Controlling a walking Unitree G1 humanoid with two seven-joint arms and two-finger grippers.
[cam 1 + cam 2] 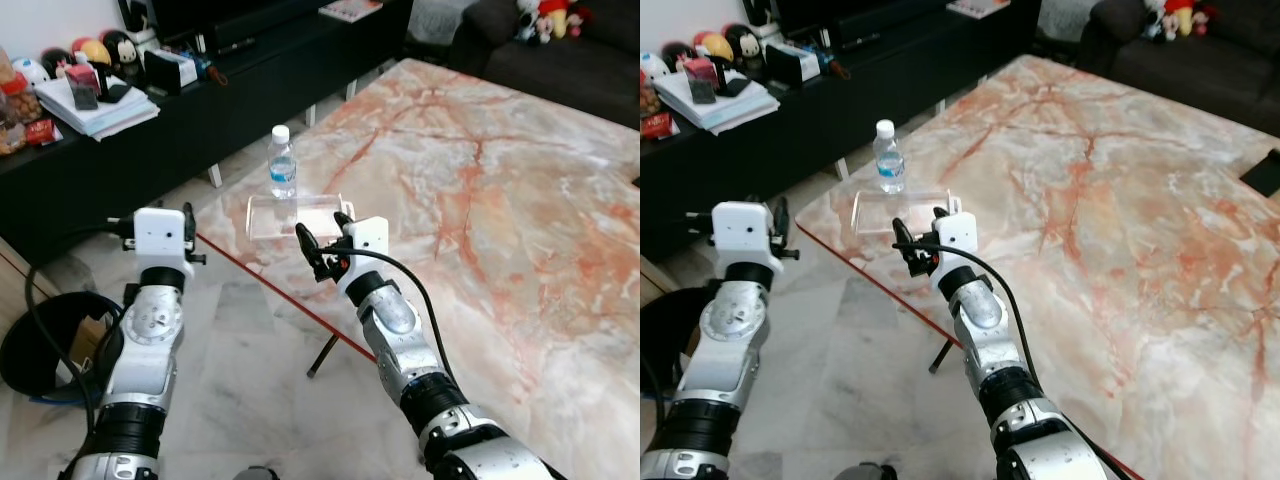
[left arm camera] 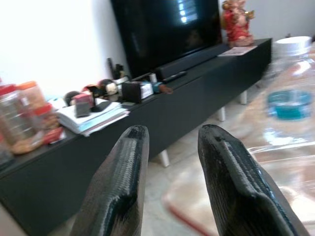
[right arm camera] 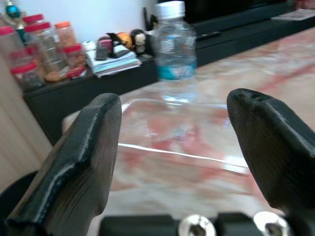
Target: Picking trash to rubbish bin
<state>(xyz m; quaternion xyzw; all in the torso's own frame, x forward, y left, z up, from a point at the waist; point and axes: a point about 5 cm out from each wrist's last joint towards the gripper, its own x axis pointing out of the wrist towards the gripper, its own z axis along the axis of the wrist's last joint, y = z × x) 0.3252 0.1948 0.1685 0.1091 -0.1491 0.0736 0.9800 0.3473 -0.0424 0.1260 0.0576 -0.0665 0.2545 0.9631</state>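
Spread fingers (image 3: 83, 162), clear container (image 3: 182, 132) (bottle (image 3: 174, 54) behind), marble table (image 3: 275, 64)

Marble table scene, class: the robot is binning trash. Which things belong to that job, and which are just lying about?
Job: clear plastic container, water bottle, black bin, open right gripper, left gripper.

Lying about: papers, snack jars, soft toys on the sofa.

A home living room; a large marble table (image 1: 480, 200) stands on a pale tiled floor (image 1: 250, 370); a long black TV cabinet (image 1: 200, 110) runs along the wall, carrying a dark television (image 2: 167, 29), stacked papers (image 1: 100, 110), snack jars (image 3: 39, 49) and small toys (image 1: 95, 50); a dark sofa (image 1: 560, 50) holds plush toys (image 1: 545, 18).
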